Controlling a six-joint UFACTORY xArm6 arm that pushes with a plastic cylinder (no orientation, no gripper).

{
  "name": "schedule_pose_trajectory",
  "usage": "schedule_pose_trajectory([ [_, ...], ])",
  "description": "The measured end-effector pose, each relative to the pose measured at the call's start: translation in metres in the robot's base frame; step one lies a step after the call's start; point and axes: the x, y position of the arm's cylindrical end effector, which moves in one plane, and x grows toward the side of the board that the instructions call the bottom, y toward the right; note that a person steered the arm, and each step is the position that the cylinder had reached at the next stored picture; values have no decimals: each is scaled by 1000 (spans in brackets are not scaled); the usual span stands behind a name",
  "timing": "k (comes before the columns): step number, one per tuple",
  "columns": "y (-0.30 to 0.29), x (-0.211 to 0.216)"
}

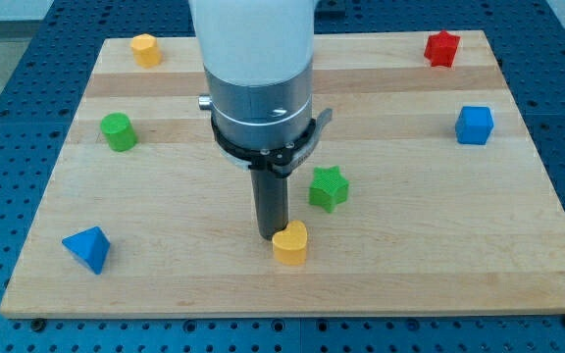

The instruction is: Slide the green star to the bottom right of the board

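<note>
The green star [329,187] lies on the wooden board [410,265] a little right of the middle. My tip [270,235] rests on the board to the lower left of the star, apart from it. A yellow heart-shaped block [290,243] sits right next to my tip on its right side, seemingly touching it. The arm's white and grey body [258,78] comes down from the view's top and hides the board behind it.
A yellow block [145,49] sits at the top left, a green cylinder [119,131] at the left, a blue pyramid-like block [88,248] at the bottom left. A red star [441,48] sits at the top right, a blue cube [475,125] at the right edge.
</note>
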Motion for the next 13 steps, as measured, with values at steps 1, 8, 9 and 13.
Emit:
schedule_pose_trajectory([
  [1,1,0],
  [8,58,-65],
  [9,77,-63],
  [13,96,-25],
])
